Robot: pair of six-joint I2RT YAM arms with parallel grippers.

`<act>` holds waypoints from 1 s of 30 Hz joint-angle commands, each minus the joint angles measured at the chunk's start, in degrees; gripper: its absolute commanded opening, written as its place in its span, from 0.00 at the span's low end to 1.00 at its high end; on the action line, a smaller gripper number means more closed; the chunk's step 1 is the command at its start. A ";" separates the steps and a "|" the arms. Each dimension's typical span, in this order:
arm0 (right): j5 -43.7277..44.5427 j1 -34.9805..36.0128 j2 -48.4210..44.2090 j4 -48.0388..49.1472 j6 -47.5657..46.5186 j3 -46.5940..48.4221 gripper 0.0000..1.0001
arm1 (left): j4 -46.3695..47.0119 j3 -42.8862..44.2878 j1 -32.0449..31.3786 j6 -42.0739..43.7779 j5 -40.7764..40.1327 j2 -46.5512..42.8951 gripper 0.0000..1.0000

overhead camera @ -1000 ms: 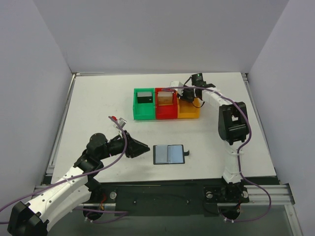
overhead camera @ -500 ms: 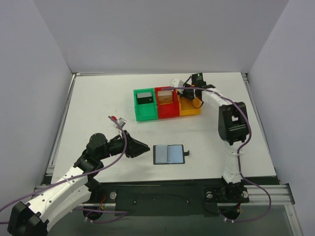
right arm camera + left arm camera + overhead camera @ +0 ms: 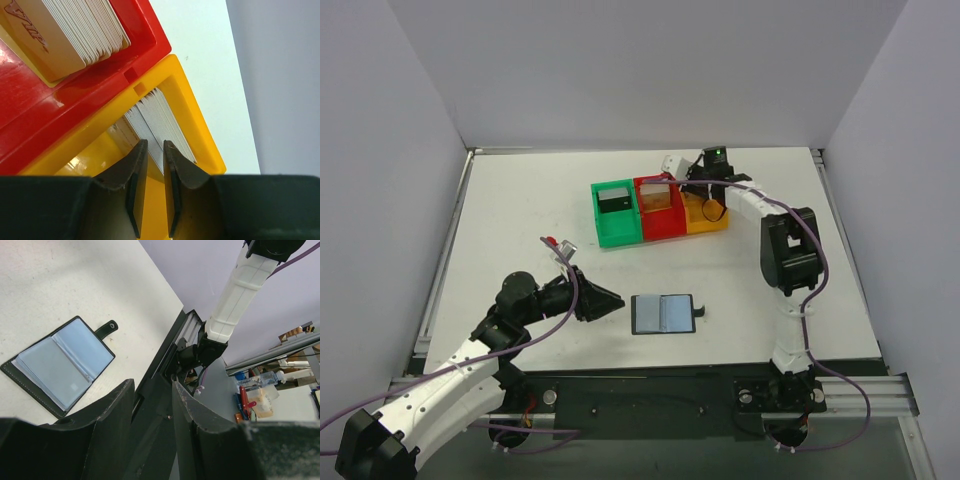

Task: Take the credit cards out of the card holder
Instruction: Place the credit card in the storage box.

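The white bench (image 3: 520,220) carries everything. Toward its far edge, about mid-width, three bins sit side by side and touching: the green bin (image 3: 617,233), the red bin (image 3: 660,231) and the orange bin (image 3: 706,228). I read them as sorting slots for whatever comes out.

My right arm reaches out to the orange bin. The right end effector (image 3: 154,144) points down into it, jaws only a slit apart, tips at the top edge of the card stack (image 3: 172,122) standing on edge there. I cannot tell whether a card is pinched. More cards (image 3: 90,30) stand in the red bin.

The card holder (image 3: 663,313) lies close to the near edge, about mid-width, opened flat with its clear sleeves up, which keeps the pockets reachable from above. I cannot tell whether they hold cards.

The left end effector (image 3: 151,385) hovers just left of the holder, about half open and holding nothing, probably placed to steady it or draw a card.

The holder's closing tab (image 3: 107,330) sticks out sideways, clear of the sleeves.
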 commanded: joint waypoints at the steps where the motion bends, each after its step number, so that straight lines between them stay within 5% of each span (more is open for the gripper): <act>1: 2.22 0.87 -2.04 1.60 1.20 1.55 0.16 | 3.22 0.27 -0.13 -0.26 0.25 -0.61 0.46; 18: 7.05 1.31 -7.91 8.88 12.70 3.59 0.18 | 2.42 0.36 -0.04 0.01 -0.45 -1.49 0.46; 19: 7.41 1.48 -10.10 11.50 15.84 2.71 0.36 | 2.51 0.27 -0.13 -0.17 -0.80 -1.58 0.46; 21: 9.60 2.62 -13.71 13.72 20.24 -0.36 0.53 | 2.51 0.09 0.05 -0.43 -1.68 -1.67 0.46; 28: 14.17 13.33 -25.13 6.28 28.08 -8.19 0.56 | -4.16 2.20 0.05 -0.52 -7.47 0.35 0.50; 30: 16.90 16.58 -27.60 1.37 33.17 -9.16 0.66 | -7.58 2.81 0.05 -1.13 -12.99 -0.08 0.54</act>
